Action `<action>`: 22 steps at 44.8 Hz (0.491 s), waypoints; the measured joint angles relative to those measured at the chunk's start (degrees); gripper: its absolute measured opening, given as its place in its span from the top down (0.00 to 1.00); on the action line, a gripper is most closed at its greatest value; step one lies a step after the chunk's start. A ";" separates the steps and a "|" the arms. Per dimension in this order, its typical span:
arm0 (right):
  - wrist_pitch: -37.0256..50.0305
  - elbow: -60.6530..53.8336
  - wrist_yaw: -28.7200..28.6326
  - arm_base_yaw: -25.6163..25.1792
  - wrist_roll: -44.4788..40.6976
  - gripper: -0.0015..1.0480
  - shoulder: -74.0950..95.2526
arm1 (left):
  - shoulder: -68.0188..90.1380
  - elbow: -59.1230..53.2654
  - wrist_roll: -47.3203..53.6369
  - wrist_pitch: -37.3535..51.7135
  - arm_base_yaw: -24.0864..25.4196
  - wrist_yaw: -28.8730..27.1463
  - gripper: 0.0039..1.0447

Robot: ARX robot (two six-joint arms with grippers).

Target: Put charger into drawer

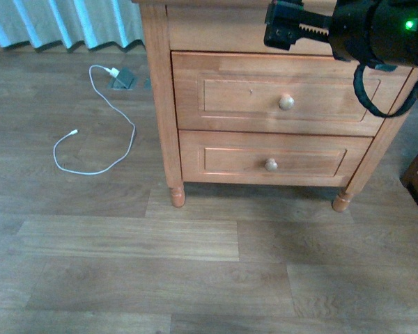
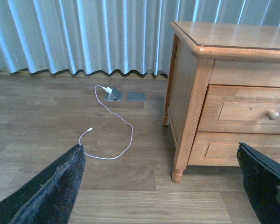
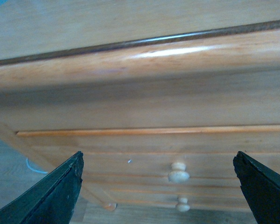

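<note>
The nightstand [image 1: 164, 104] fills the front view from 12 to 3 o'clock; its upper drawer [image 1: 279, 94] is closed, with the lower drawer [image 1: 272, 158] beneath. The right gripper [image 3: 158, 186] hovers spread wide and empty before the stand's top edge, the left gripper [image 2: 161, 186] equally spread above the floor [image 1: 195, 278]. A white cable [image 1: 97, 132] curls at 10 o'clock. The charger shows at the cable's end, in the floor outlet
</note>
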 joint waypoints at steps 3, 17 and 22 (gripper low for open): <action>-0.87 -3.76 -1.57 0.15 -0.17 0.08 -4.02 | 0.00 0.00 0.00 0.00 0.00 0.00 0.06; -6.95 -16.72 -5.05 -1.60 1.49 0.08 -25.31 | 0.00 0.00 0.00 0.00 0.00 0.00 0.06; -9.81 -22.36 -5.92 -2.84 2.89 0.08 -34.27 | 0.00 0.00 0.00 0.00 0.00 0.00 0.06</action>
